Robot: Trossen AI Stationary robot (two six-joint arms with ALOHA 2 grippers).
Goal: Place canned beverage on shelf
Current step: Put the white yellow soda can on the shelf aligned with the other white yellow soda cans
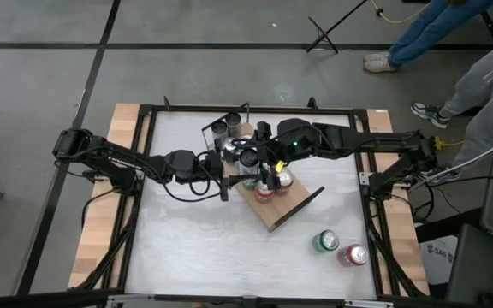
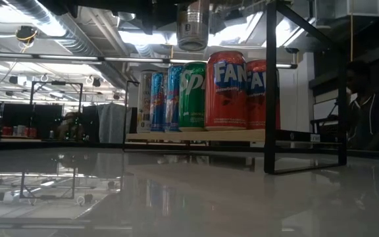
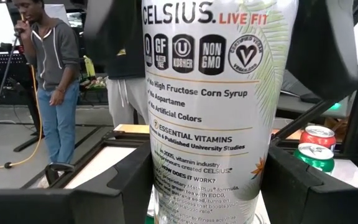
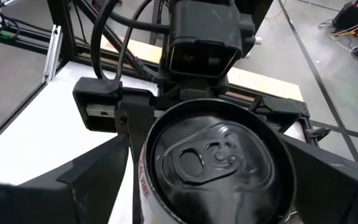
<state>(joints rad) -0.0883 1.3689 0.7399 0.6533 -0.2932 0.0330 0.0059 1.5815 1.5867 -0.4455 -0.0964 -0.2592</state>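
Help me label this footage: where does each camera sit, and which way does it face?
High view: overhead, straight down on the shelf; both arms show.
Low view: table height, level at the Fanta can; no arm shows clearly.
Left wrist: on the left hand, facing the Celsius can it grips.
Right wrist: above the right hand, down on that can's top.
Both wrists share the Celsius can.

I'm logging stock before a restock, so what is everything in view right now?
table: one, white, under everything
shelf: one, light-brown wood with black rails, mid-table
standing cans: about six, white, blue, green, red, in a row on the shelf
loose cans: two, green and red, on the table right of the shelf
held can: one, white, above the shelf
people: at least two, beyond the table
left gripper: dark, shut on the held can
right gripper: dark, open around its top
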